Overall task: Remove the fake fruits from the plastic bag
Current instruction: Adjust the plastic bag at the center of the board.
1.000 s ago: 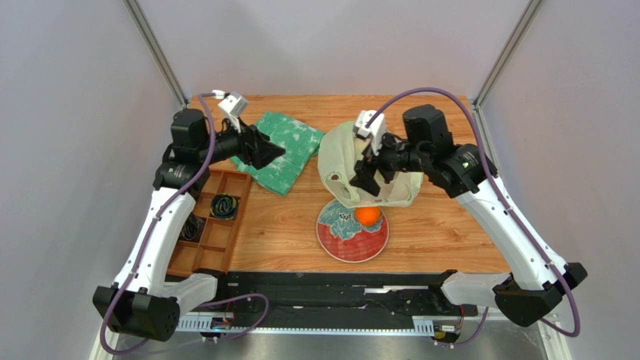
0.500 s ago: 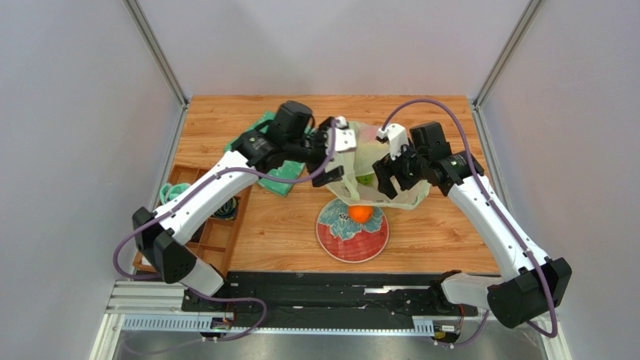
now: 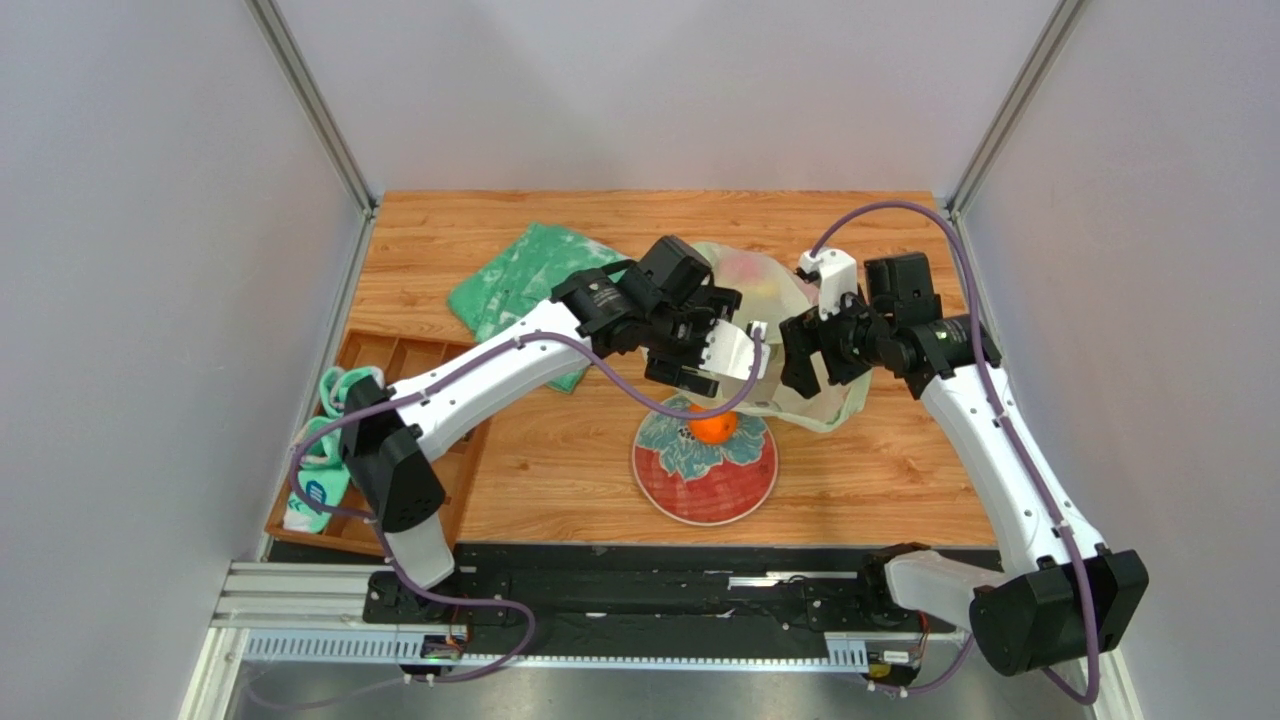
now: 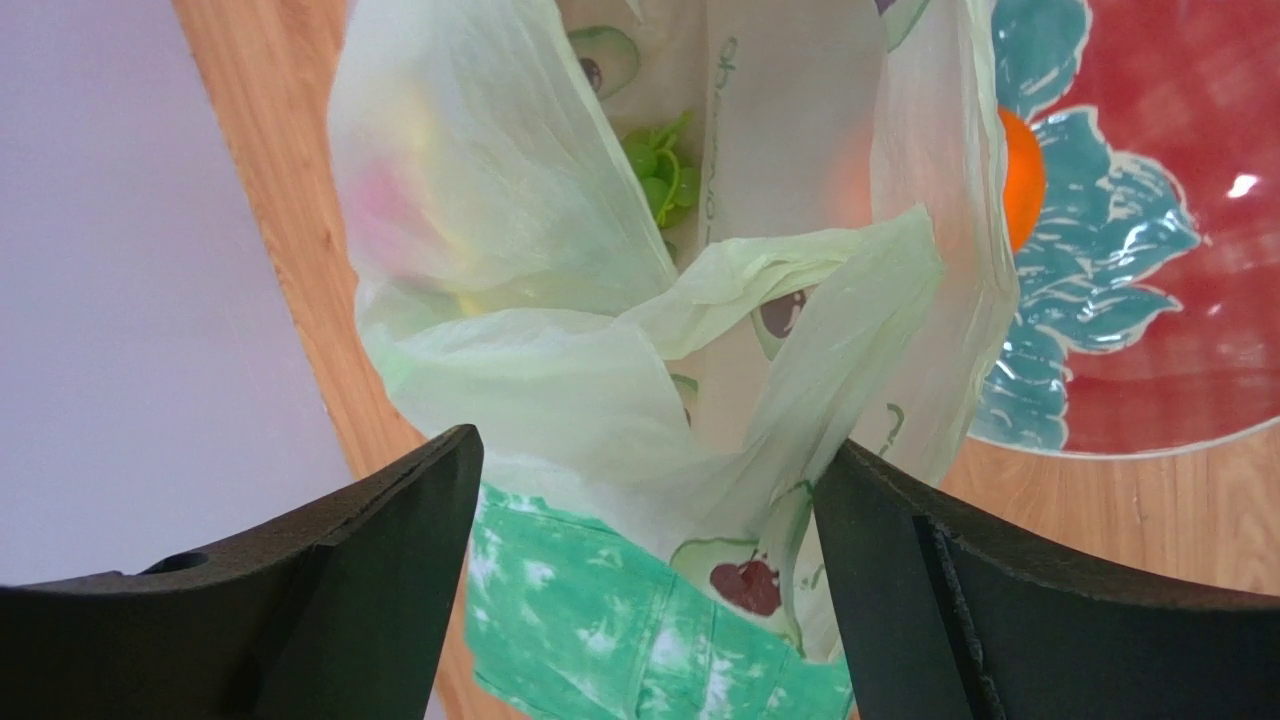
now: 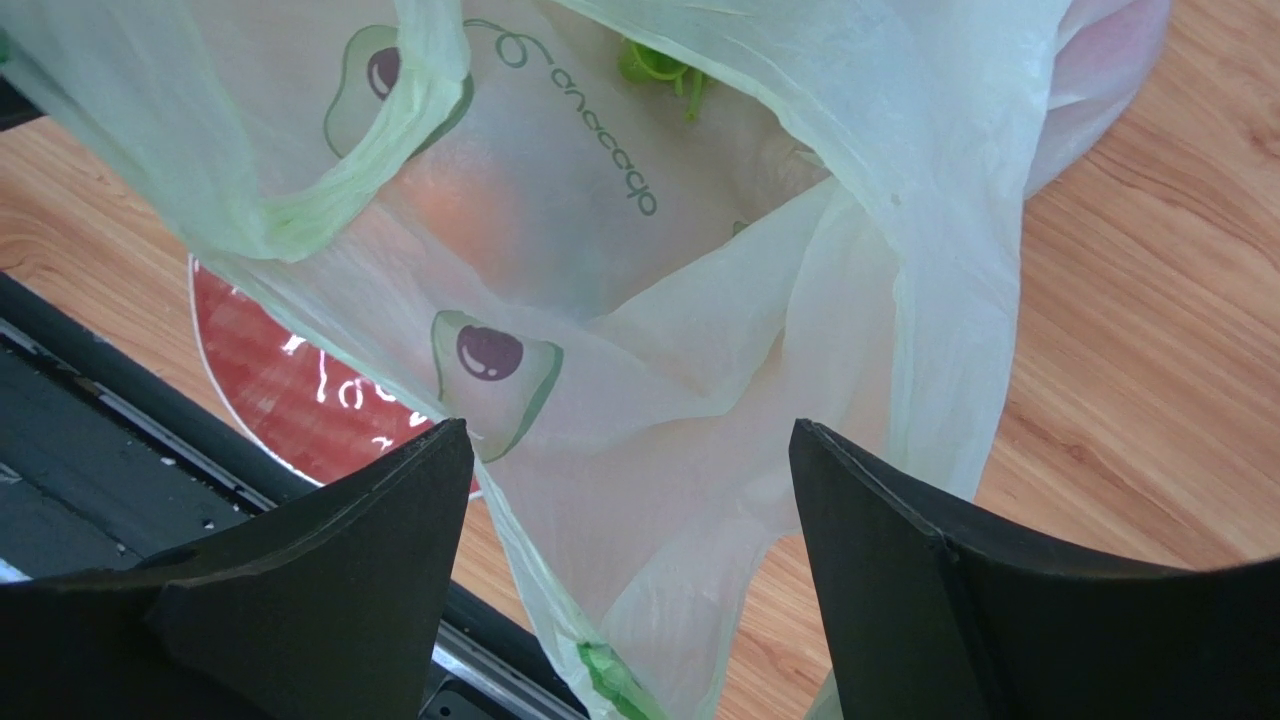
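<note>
Wood tabletop (image 3: pixel 902 465), mid-frame: only the orange (image 3: pixel 715 426) is out, on the red plate (image 3: pixel 706 488); plastic bag (image 3: pixel 759 281) just above holds green grapes (image 4: pixel 661 165) & prob. the rest, w/ left gripper (image 4: pixel 646 465) & right gripper (image 5: pixel 631 450) both gaping round its film, nothing pinched.

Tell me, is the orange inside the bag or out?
Out. The orange sits on the red plate, right at the plastic bag's edge, its near side bare of film.

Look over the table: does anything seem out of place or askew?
The plastic bag slumps crumpled, its near edge apparently draped over the far rim of the plate, next to the orange. The cloth lies folded, not rumpled.
</note>
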### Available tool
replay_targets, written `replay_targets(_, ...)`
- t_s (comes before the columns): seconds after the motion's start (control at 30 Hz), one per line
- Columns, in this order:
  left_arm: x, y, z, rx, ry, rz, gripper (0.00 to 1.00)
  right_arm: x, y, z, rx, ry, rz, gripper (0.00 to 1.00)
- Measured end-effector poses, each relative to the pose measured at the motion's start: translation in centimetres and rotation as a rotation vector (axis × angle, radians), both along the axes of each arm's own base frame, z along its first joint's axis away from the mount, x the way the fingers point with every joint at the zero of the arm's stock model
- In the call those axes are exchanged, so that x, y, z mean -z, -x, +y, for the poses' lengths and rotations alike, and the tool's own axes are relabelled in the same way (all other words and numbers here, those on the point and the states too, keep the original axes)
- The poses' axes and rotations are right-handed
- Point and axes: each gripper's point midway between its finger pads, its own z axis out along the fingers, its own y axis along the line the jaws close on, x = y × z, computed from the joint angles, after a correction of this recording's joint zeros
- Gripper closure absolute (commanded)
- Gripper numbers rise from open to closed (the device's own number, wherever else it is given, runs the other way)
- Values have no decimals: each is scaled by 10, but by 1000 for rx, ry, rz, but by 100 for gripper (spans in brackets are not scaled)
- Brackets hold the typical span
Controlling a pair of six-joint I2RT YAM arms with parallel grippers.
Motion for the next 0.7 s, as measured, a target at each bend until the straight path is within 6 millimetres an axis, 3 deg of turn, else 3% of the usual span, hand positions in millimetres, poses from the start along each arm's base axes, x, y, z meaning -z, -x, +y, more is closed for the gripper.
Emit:
replay_targets(0.13, 30, -2, -1, 24, -115, -4, 26, 8, 10, 2, -23, -25, 20, 18)
replay_targets(0.17, 37, -1, -1, 29, -141, 0, 44, 12, 11, 3, -25, -30, 28, 18)
replay_targets(0.2, 42, 0, -1, 32, -162, 6, 56, 14, 11, 4, -26, -34, 34, 18)
replay_targets(0.23, 48, 0, -1, 34, -182, 14, 85, 16, 11, 5, -23, -40, 47, 18)
replay_targets(0.27, 51, -1, -3, 37, -197, 19, 97, 17, 9, 6, -22, -44, 51, 18)
replay_targets(0.4, 55, -7, -6, -24, -211, 55, 100, 19, 1, 8, -9, -54, 54, 19)
replay_targets(0.5, 43, -11, -5, -139, -167, 134, 100, 14, -8, 2, 15, -52, 16, 23)
replay_targets(0.7, -33, -50, -5, -509, 217, 249, 100, 15, -5, 8, -78, -33, -14, 30)
